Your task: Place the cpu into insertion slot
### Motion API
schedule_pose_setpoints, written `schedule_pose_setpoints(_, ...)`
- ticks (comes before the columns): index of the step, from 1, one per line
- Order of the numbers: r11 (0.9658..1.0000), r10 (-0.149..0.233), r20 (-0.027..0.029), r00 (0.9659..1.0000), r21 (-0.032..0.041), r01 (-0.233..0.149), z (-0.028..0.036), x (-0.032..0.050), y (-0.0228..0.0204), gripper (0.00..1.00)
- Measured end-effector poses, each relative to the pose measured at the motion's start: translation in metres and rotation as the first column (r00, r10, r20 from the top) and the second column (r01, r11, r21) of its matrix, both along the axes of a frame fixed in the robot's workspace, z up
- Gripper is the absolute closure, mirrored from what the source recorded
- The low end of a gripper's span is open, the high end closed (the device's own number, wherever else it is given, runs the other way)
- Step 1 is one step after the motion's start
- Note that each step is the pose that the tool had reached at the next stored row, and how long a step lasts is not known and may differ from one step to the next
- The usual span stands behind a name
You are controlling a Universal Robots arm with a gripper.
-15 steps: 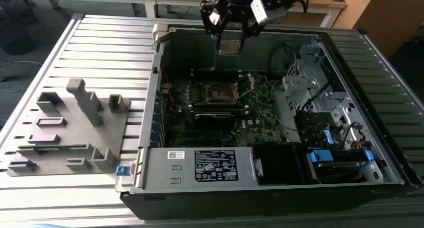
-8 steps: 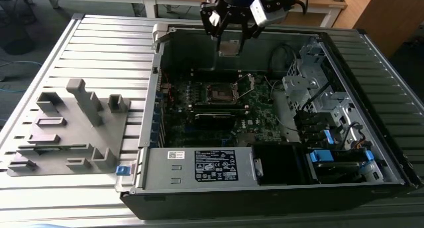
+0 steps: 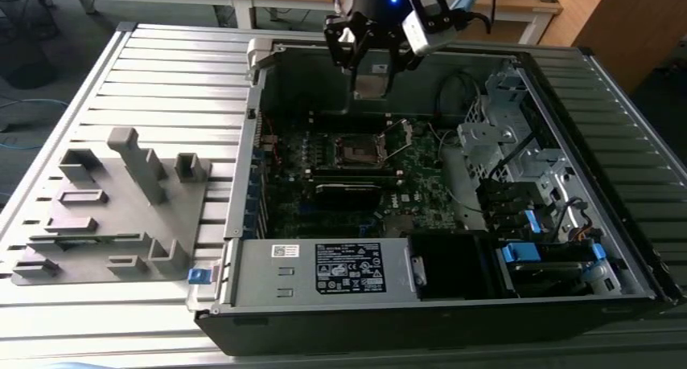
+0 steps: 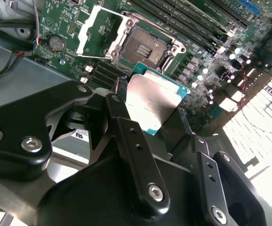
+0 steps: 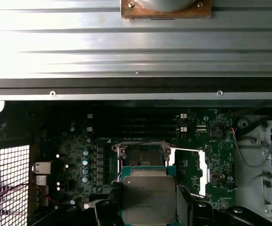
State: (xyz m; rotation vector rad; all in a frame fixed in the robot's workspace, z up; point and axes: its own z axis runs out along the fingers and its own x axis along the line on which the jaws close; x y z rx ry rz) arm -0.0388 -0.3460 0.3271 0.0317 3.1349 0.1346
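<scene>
cpu (image 4: 155, 101) gripped in pincer (image 4: 154, 120), off the insertion slot (image 4: 144, 47), not yet seated.
The chip is clamped by opposite edges between the narrowed pincer fingers, metal top turned to the wrist cameras. In both wrist views the insertion slot is seen just past the chip's free edge, its load frame (image 4: 95, 28) flipped open. In the exterior view the chip is held high by the case (image 3: 429, 321) far wall, the insertion slot lower and well apart.
</scene>
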Motion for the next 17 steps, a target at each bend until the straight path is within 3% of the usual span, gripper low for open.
schedule_pose_setpoints(4,1.0,0.0,0.0012,1.0,0.0002,0.0,-0.0062,0.0,0.0,0.46)
schedule_pose_setpoints(12,1.0,0.0,0.0012,1.0,0.0,0.0,-0.0069,0.0,0.0,0.46)
schedule_pose_setpoints(17,1.0,0.0,0.0015,1.0,0.0001,0.0,-0.0117,0.0,0.0,0.46)
